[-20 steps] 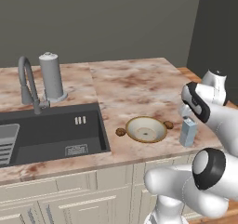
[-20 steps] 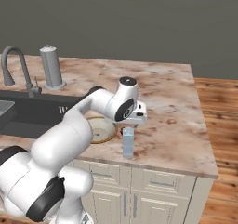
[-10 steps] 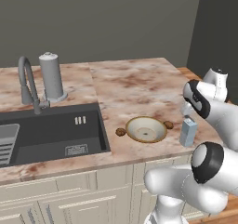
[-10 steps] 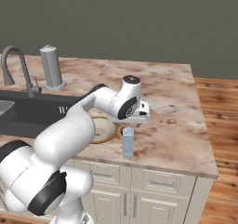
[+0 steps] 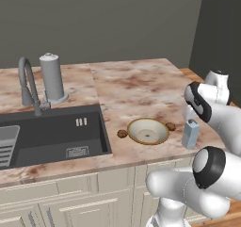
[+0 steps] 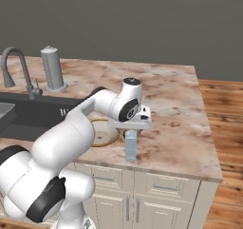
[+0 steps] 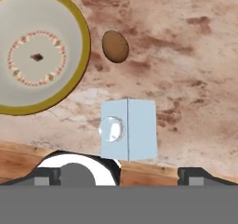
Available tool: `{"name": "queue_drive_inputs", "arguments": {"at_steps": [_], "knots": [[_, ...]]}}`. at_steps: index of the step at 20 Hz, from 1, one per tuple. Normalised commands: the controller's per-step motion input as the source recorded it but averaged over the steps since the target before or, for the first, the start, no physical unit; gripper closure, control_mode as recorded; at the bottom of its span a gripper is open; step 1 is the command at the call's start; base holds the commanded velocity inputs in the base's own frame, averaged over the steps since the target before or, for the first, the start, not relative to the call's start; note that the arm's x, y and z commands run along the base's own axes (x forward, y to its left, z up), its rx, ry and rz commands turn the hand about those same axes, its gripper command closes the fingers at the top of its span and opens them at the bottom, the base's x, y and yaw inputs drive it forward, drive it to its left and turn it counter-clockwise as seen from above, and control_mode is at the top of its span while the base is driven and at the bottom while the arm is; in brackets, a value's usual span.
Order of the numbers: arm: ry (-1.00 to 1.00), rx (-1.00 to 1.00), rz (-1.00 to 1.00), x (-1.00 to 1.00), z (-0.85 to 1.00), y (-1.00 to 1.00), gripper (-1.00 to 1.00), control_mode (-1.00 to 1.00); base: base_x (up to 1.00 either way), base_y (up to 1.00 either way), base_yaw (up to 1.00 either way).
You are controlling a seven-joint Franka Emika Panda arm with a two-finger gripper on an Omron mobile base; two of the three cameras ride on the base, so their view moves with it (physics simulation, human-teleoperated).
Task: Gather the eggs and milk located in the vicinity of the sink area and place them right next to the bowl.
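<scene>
No legible writing on any item; the milk (image 7: 128, 129) carries only a small round pale cap on one face. Landmark: the bowl (image 5: 148, 130), which sits on the table (image 5: 136, 87) just right of the sink (image 5: 52, 134). The milk (image 5: 190, 133) stands upright to the right of the bowl, near the table's front edge, close beside the bowl but not touching it. One egg (image 5: 170, 126) lies just beside the bowl's right rim, between bowl and milk; the hand view shows this egg (image 7: 115, 46) clear of the rim by a narrow gap. A second egg (image 5: 122, 133) lies just off the bowl's left rim, on the strip between bowl and sink. A grey cylinder with a white cap (image 5: 52, 77) stands behind the sink, next to the faucet (image 5: 29, 85), well apart from the bowl. The gripper (image 6: 134, 123) hangs directly above the milk (image 6: 131, 145). The fingers appear apart and clear of the carton's sides, holding nothing; the exact width of opening cannot be read.
</scene>
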Motion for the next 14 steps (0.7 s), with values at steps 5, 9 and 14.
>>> {"name": "queue_drive_inputs", "arguments": {"at_steps": [5, 9, 14], "knots": [[0.03, -0.02, 0.00, 0.04, -0.12, 0.05, -1.00, -1.00, 0.00, 0.00, 0.00], [0.00, 0.00, 0.00, 0.18, -0.15, 0.00, -1.00, -1.00, 0.00, 0.00, 0.00], [0.00, 0.00, 0.00, 0.15, -0.15, 0.00, -1.00, -1.00, 0.00, 0.00, 0.00]]}}
